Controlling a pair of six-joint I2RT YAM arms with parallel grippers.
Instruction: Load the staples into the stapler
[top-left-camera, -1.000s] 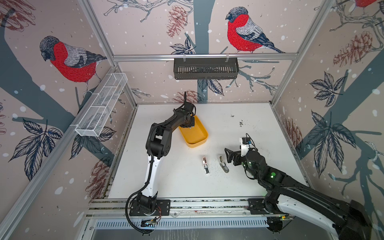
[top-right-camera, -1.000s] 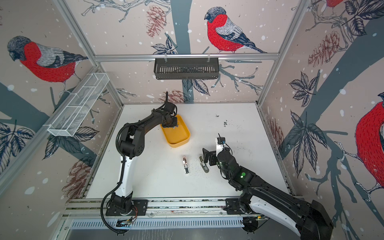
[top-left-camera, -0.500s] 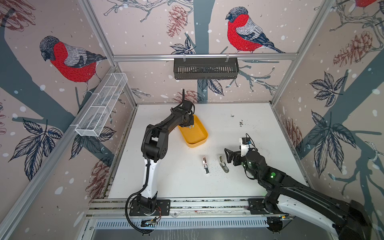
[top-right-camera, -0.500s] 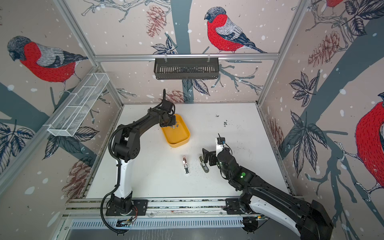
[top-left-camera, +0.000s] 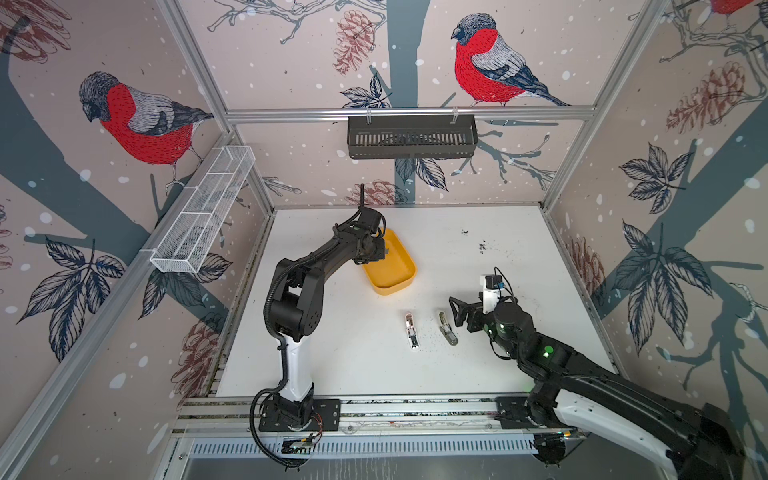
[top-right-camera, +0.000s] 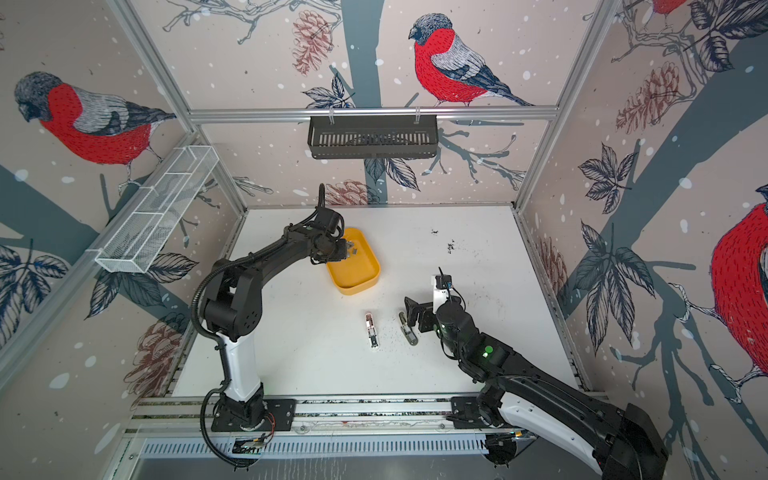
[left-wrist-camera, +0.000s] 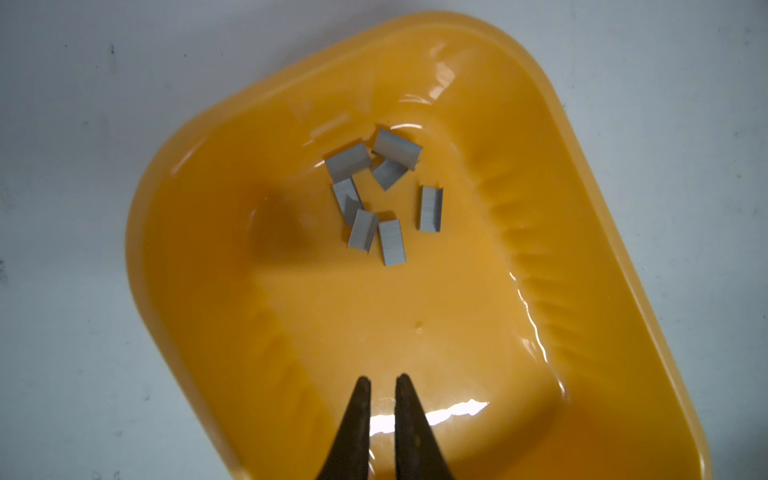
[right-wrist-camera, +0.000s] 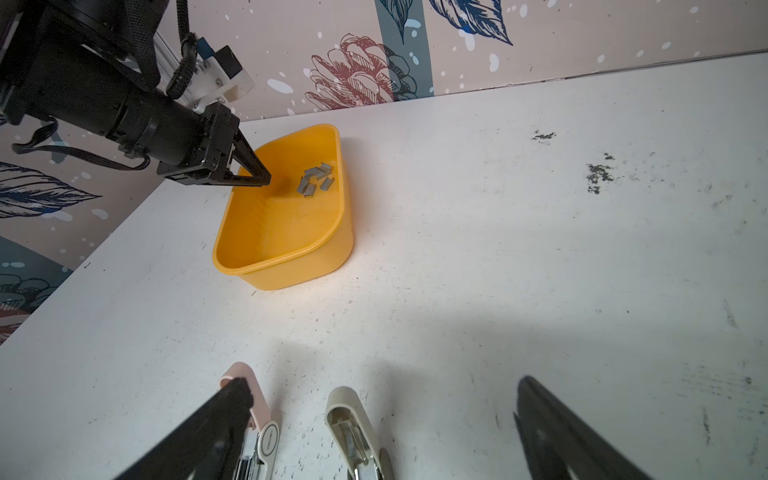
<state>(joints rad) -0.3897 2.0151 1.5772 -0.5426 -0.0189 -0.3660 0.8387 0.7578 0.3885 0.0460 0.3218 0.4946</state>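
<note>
The left end effector (left-wrist-camera: 383, 379) is hovering at the far left rim of the yellow tray (left-wrist-camera: 478, 299), tips a slit apart, grasping nothing. The staples (left-wrist-camera: 351, 199) are lying loose in the tray's far end, right of those tips, some overlapping, perhaps stuck together. Likely light, stiff and slick, they are calling for a pinch across one strip's long sides. The right end effector (right-wrist-camera: 384, 384) is hanging spread wide, empty, over the pink stapler (right-wrist-camera: 259, 399) and cream stapler (right-wrist-camera: 349, 415) on the near counter (right-wrist-camera: 498, 249).
</note>
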